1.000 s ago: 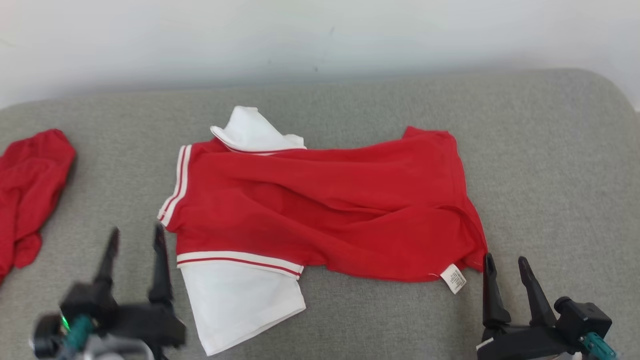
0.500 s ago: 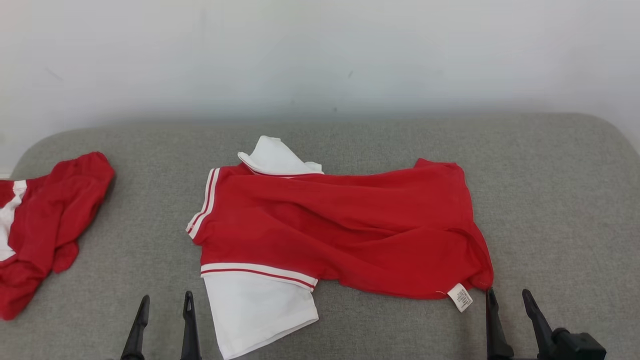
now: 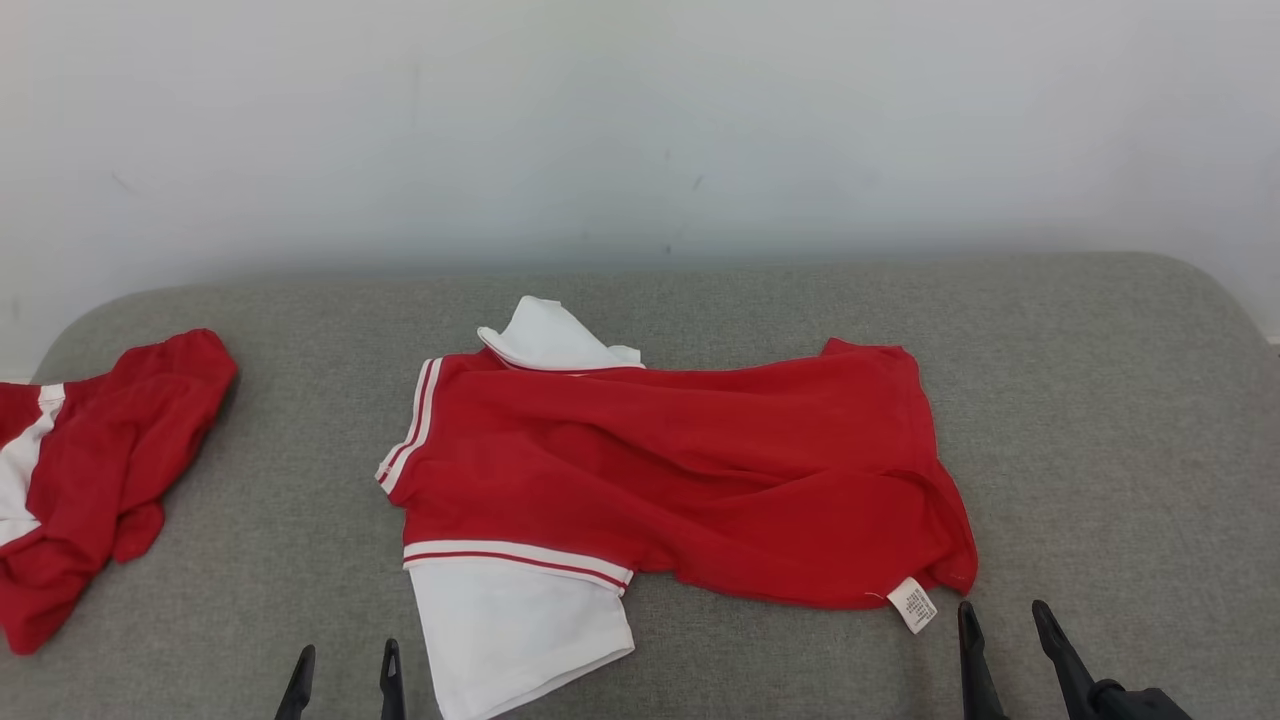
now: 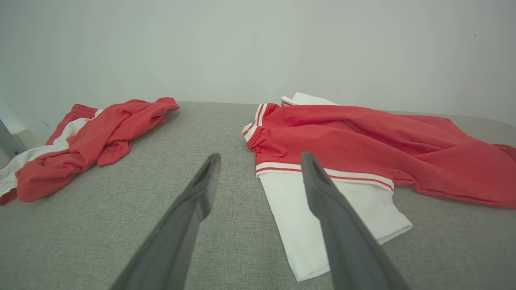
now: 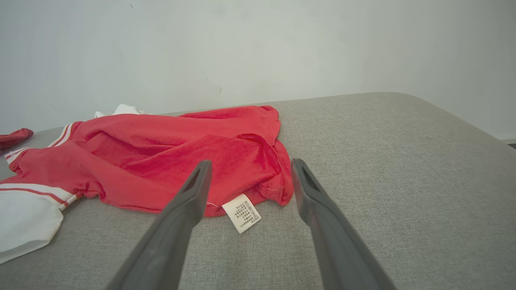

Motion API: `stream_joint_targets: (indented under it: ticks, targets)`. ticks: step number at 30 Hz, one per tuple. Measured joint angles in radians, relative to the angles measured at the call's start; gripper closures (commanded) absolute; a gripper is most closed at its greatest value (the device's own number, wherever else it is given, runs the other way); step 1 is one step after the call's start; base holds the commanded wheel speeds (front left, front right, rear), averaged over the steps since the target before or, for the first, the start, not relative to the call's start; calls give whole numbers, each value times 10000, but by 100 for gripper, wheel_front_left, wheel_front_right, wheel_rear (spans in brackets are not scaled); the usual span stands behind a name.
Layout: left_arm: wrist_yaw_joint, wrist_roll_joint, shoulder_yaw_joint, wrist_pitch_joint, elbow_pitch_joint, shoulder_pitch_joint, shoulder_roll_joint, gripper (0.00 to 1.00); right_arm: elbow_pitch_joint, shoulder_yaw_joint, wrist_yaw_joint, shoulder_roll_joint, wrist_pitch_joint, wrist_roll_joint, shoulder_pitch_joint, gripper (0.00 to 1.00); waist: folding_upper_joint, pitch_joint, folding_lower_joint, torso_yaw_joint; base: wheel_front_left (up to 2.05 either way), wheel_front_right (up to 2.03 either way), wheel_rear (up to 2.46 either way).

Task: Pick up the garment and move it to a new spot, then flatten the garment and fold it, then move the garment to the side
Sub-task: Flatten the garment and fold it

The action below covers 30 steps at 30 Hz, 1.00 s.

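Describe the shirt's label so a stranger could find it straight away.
On the grey cushion, find the red shirt in the middle. At its near right corner a white label sticks out by the right gripper; unlike the plain white sleeve, it is tiny and printed.

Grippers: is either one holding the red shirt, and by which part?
Nothing held. Left gripper and right gripper are open and empty; the red shirt lies free on the grey cushion.
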Motion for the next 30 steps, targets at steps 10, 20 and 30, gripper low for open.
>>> stream_joint_targets:
  ticks: [10,20,30]
  targets:
    - [-63,-4,56,0,130,-1,-29,0,222,61,0,0,-2,52,-38,0,0,63,0,-126,0,0,0]
    - [-77,-38,27,0,324,-20,-35,0,272,171,0,0,-21,194,-229,0,0,136,0,-216,0,0,0]
    - [-186,-245,-201,0,1095,-85,-33,0,307,-79,0,0,-21,184,-386,0,0,197,0,-205,0,0,0]
